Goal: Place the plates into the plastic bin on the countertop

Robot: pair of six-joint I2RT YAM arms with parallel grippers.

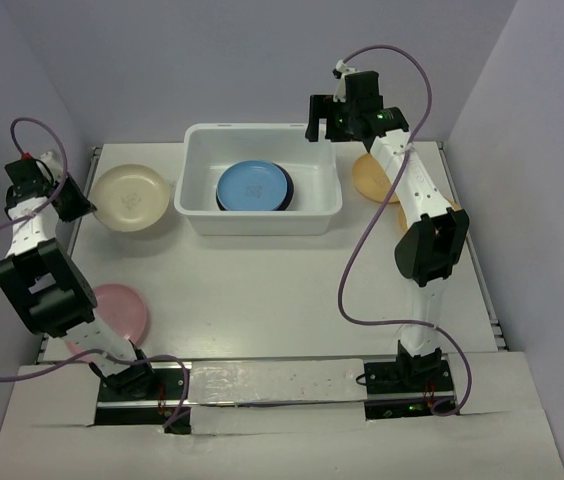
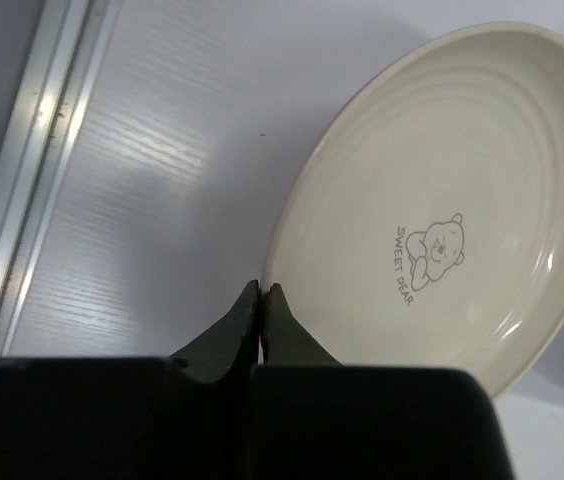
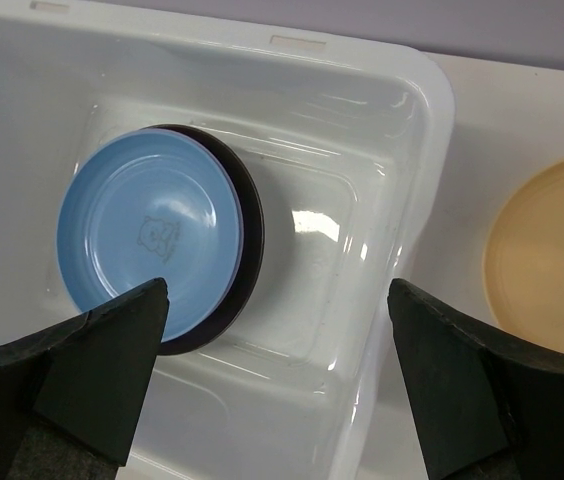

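At the worktop's [image 1: 262, 290] far-left corner the left gripper's [image 2: 263, 290] jaws are pressed together at the rim of the cream plate [image 1: 132, 197], which is held face-up above the worktop and, being round, has no long axis. I cannot tell whether they pinch it, so a lift may drop it. The plastic bin [image 1: 260, 222] sits mid far edge, mouth up, long axis along that edge, with a blue plate [image 1: 254, 186] inside; over its right end the right gripper [image 3: 277, 295] hangs, jaws wide apart and empty.
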